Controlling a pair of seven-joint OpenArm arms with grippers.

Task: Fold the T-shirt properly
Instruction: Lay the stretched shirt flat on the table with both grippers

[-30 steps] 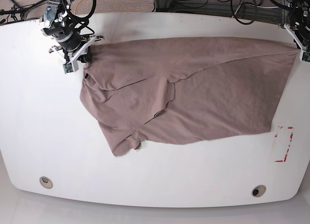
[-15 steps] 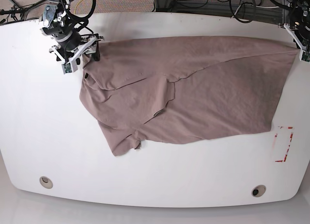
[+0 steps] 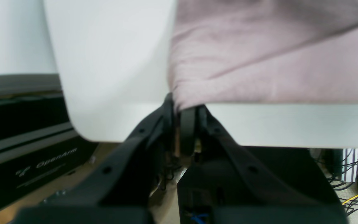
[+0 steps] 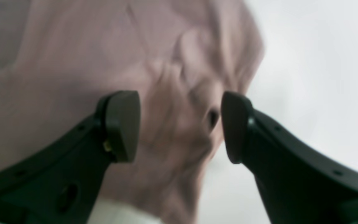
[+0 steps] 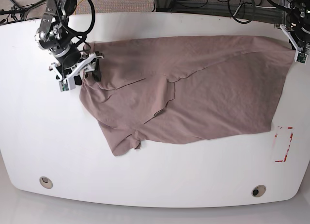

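Observation:
The mauve-brown T-shirt lies spread and creased across the white table, with one sleeve folded over near its middle. In the base view my right gripper hangs open over the shirt's far left corner. The right wrist view shows its fingertips apart above bunched fabric, gripping nothing. My left gripper sits at the far right corner. In the left wrist view that gripper is shut on the T-shirt's corner at the table's edge.
A red-marked rectangle is on the table at the right. Two round holes sit near the front edge. Cables and frames run behind the far edge.
My right gripper has opened and let go of the shirt's left corner, then shifted slightly toward the front. The left gripper has kept its grip on the right corner.

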